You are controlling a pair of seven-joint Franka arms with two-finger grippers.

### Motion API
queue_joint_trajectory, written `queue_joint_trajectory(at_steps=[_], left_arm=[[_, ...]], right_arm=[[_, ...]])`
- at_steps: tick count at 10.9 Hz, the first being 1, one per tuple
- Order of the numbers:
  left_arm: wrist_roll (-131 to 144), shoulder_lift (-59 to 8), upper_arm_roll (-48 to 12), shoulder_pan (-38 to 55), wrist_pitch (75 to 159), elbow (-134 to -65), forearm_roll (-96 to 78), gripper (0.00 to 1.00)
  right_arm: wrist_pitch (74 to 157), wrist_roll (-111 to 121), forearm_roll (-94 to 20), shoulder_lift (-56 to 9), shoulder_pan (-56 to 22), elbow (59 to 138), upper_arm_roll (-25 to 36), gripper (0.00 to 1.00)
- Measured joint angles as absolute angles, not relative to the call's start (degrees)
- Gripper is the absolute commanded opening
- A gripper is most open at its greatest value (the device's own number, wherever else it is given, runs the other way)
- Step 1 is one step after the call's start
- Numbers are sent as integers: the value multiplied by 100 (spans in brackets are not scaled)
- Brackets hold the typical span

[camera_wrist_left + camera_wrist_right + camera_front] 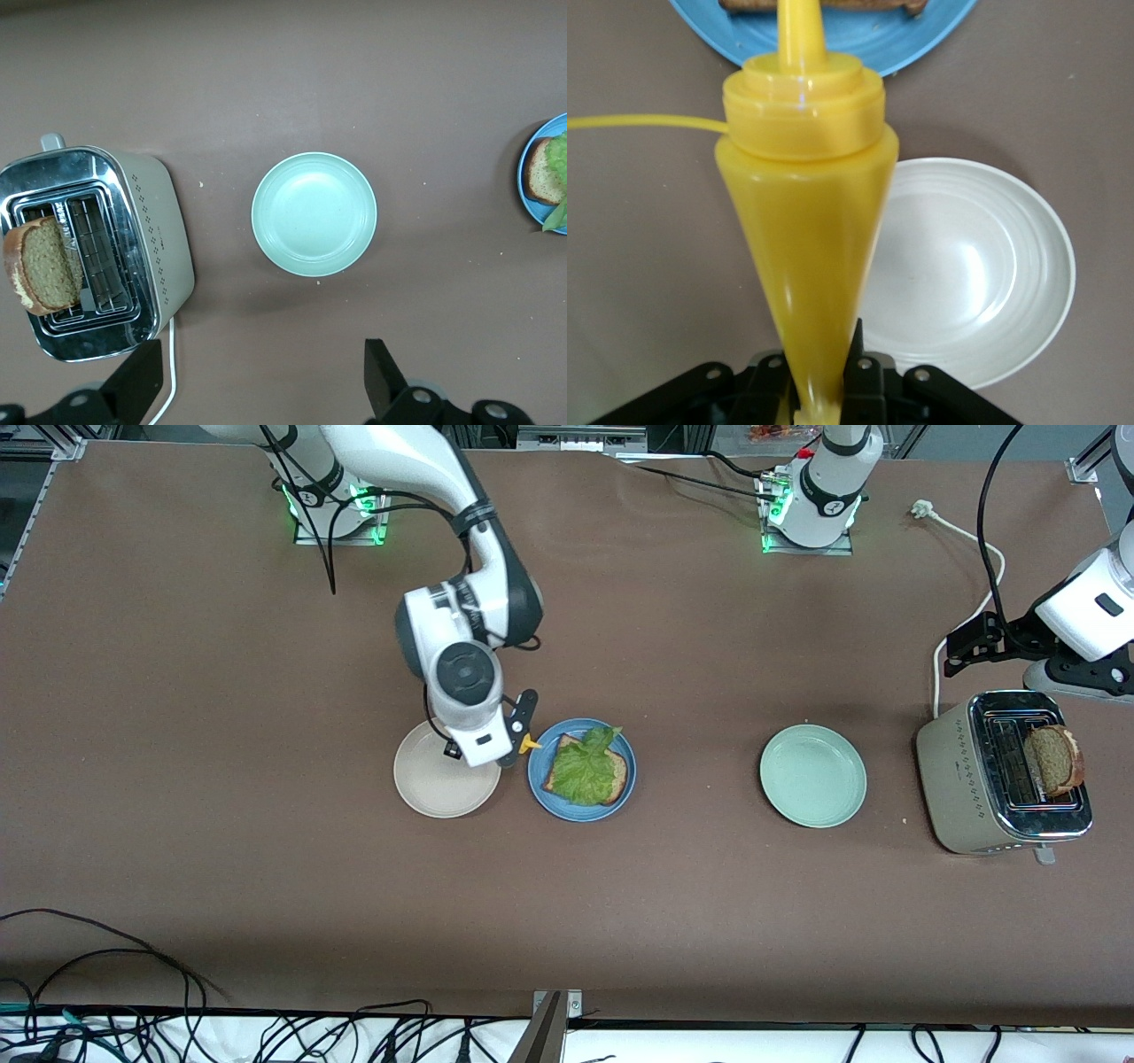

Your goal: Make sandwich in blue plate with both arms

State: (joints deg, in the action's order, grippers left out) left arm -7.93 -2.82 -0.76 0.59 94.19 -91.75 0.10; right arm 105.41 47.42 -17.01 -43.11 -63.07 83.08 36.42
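Observation:
The blue plate (542,790) holds a bread slice (618,772) covered by a green lettuce leaf (585,769). My right gripper (514,735) is shut on a yellow squeeze bottle (806,221), tilted over the gap between the beige plate and the blue plate (859,40), nozzle (532,744) over the blue plate's rim. A second brown bread slice (1054,759) stands in the toaster (966,788). My left gripper (257,390) hangs open and empty over the table beside the toaster (164,239). The left wrist view also catches the bread in the toaster (44,266) and the blue plate's edge (524,190).
A beige plate (434,788) sits beside the blue one, toward the right arm's end. A pale mint-green plate (812,776) lies between the blue plate and the toaster. The toaster's white cord (961,615) runs toward the arms' bases.

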Motion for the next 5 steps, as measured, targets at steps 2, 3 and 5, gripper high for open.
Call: queue_joint_trajectory(at_steps=[2,3,5], left_arm=[[-793,-282,-75,56,9419,-9174,10,100],[-793,-283,-75,56,9419,-9174,10,100],[-793,-282,-76,56,9419,-9174,10,100]], right_arm=[[10545,4149,-1141,-4574,-6926,8305,3801,0],[10556,4008,-999,-4757,-7131,8264,3862,0],[10565,3908,-713,-5098,-7265,8079,3960,0]])
